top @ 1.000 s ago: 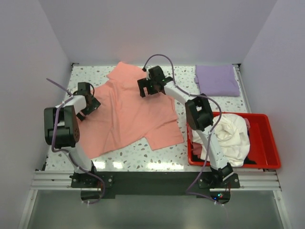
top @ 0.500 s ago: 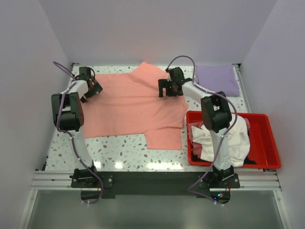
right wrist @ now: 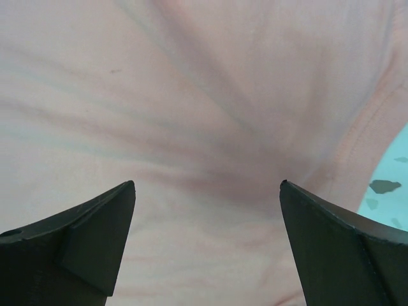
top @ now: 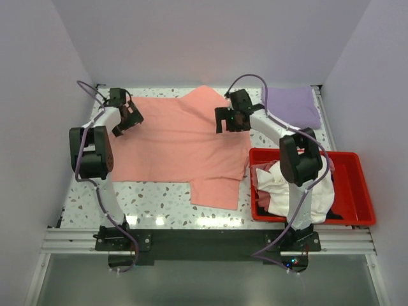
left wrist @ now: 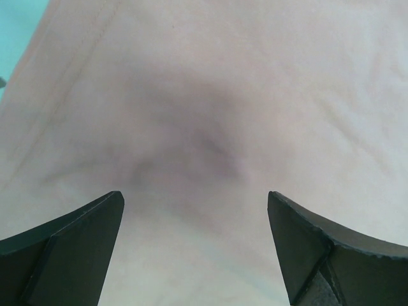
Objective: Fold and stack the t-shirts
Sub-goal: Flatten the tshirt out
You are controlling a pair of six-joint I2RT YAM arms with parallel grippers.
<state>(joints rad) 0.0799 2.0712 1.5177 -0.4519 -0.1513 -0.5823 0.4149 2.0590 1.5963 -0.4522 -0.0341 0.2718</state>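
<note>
A salmon-pink t-shirt (top: 175,143) lies spread across the middle of the table, one sleeve hanging toward the near edge. My left gripper (top: 127,120) hovers open over its far left part; pink cloth (left wrist: 204,127) fills the left wrist view between the wide-apart fingers (left wrist: 70,248). My right gripper (top: 231,120) stands open above the shirt's far right part, near its edge (right wrist: 357,153). A folded lavender t-shirt (top: 291,106) rests at the far right. A cream-white t-shirt (top: 309,185) is heaped in the bin.
A red plastic bin (top: 357,191) stands at the near right, with dark cloth under the white heap. The speckled table (top: 159,207) ends in a metal rail at the near edge. Walls close in on the left, back and right.
My left arm swung toward the back of the table, my right arm to the right. The pink shirt went from crumpled and slanted to spread flat and squared. Both grippers now stand open above it.
</note>
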